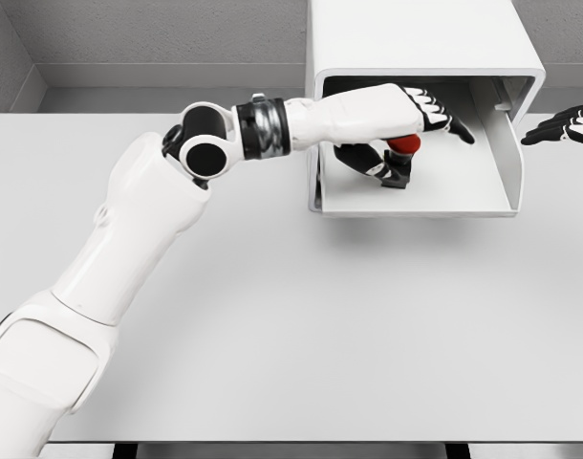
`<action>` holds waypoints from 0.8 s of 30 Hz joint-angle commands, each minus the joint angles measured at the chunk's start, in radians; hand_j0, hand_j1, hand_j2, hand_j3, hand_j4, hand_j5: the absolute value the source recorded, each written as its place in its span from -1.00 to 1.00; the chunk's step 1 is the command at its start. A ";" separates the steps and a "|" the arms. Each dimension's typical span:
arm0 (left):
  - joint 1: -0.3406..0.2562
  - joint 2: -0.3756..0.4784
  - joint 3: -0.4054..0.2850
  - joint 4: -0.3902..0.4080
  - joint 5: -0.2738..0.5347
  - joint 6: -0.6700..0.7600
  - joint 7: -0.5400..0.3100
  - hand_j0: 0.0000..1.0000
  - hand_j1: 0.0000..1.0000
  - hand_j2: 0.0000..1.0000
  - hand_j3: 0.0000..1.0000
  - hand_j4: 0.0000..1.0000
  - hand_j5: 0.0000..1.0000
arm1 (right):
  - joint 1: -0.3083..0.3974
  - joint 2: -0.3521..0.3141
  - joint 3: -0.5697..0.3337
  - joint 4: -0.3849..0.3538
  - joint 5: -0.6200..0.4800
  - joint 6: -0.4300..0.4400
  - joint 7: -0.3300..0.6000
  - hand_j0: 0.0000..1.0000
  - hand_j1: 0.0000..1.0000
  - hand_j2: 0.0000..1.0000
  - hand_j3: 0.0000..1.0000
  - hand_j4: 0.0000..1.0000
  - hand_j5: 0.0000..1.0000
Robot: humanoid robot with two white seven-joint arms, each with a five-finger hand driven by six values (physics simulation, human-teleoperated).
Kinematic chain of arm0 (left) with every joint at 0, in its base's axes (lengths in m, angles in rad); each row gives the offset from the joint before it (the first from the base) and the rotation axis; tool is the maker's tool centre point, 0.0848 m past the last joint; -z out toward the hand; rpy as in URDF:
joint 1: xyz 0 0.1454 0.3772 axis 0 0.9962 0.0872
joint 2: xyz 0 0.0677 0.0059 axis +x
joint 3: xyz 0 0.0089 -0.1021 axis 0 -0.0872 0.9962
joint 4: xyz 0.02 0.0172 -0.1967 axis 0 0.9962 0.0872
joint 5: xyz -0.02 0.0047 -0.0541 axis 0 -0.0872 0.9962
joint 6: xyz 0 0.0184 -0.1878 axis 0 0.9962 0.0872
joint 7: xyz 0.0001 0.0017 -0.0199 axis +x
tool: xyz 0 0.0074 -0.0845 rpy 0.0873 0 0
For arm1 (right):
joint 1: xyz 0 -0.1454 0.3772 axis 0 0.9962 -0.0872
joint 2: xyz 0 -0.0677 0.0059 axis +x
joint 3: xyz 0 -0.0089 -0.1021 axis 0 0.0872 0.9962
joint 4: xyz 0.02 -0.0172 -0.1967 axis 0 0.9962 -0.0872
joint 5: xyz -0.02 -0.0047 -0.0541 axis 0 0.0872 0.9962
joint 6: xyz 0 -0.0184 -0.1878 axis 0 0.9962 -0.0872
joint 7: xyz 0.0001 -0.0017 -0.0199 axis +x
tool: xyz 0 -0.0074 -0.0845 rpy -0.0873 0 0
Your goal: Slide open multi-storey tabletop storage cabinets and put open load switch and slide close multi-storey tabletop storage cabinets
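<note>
The white tabletop cabinet [416, 38] stands at the back of the table, and its bottom drawer [464, 182] is slid out toward me. My left hand [406, 124] reaches into that drawer from the left. It is open around the load switch [402, 145], a small part with a red top and a black base. The thumb sits against the base and the fingers [444, 115] stretch over the top. The switch's base is low, at or just above the drawer floor. My right hand [564, 124] hovers open beside the cabinet's right wall, touching nothing.
The white table [301, 325] spreads out in front of the cabinet. My left forearm [301, 124] crosses the drawer's left wall. Grey walls close off the back and the left side.
</note>
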 commanded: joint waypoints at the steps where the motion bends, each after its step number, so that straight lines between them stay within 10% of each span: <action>1: 0.000 0.005 0.002 -0.010 0.017 0.003 0.001 0.87 0.87 0.87 0.87 0.87 0.87 | 0.000 -0.002 -0.001 0.000 -0.006 0.003 0.000 1.00 1.00 1.00 1.00 1.00 1.00; 11: -0.012 0.312 -0.022 -0.275 0.333 0.003 0.001 0.98 0.98 0.98 0.98 0.98 0.98 | 0.000 -0.011 -0.001 0.000 -0.008 0.003 0.000 1.00 1.00 1.00 1.00 1.00 1.00; 15: 0.000 0.722 -0.108 -0.473 0.636 0.003 0.001 1.00 1.00 1.00 1.00 1.00 1.00 | 0.002 0.003 0.016 -0.005 -0.008 0.003 0.000 1.00 1.00 1.00 1.00 1.00 1.00; 18: 0.072 0.930 -0.108 -0.490 0.649 0.003 0.001 1.00 1.00 1.00 1.00 1.00 1.00 | 0.002 0.043 0.024 -0.012 -0.006 0.003 0.000 1.00 1.00 1.00 1.00 1.00 1.00; 24: 0.163 0.978 -0.094 -0.484 0.644 0.003 0.001 1.00 1.00 1.00 1.00 1.00 1.00 | 0.002 0.153 0.039 -0.012 -0.006 0.003 0.000 1.00 1.00 1.00 1.00 1.00 1.00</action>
